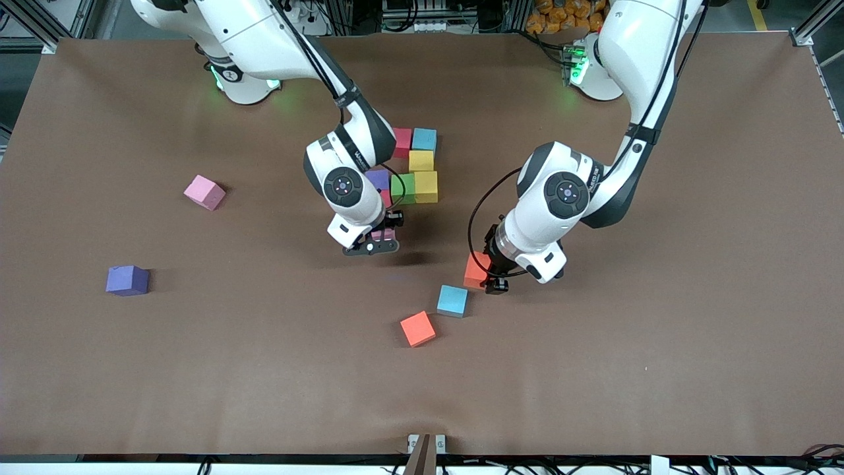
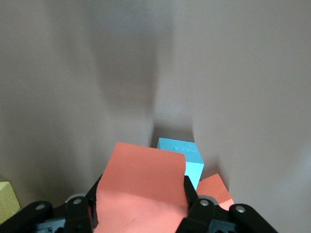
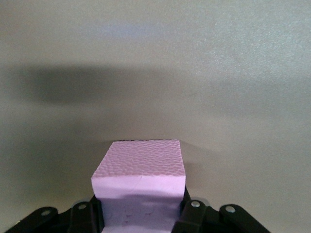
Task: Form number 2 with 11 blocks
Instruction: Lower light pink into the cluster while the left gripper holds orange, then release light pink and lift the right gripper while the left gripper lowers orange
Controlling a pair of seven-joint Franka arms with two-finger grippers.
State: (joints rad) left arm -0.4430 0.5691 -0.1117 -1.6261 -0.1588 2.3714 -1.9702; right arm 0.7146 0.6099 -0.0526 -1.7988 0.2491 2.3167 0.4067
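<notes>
My left gripper (image 1: 481, 274) is shut on an orange-red block (image 1: 474, 268), well up over the table beside a loose light blue block (image 1: 452, 300). The left wrist view shows its fingers (image 2: 190, 194) pressed on that orange-red block (image 2: 141, 189), with the light blue block (image 2: 187, 155) just past it. My right gripper (image 1: 381, 236) is shut on a pink block (image 3: 141, 177), low over the table just camera-side of the partly built number 2 (image 1: 422, 161). That figure shows red (image 1: 402, 142), light blue (image 1: 424, 139), two yellow, green (image 1: 403, 188) and purple (image 1: 378, 178) blocks; the right arm hides part of it.
Loose blocks lie about: a pink one (image 1: 204, 192) and a purple one (image 1: 127, 280) toward the right arm's end, and an orange-red one (image 1: 418, 328) nearer the front camera than the light blue block. The brown table (image 1: 626, 343) stretches wide around them.
</notes>
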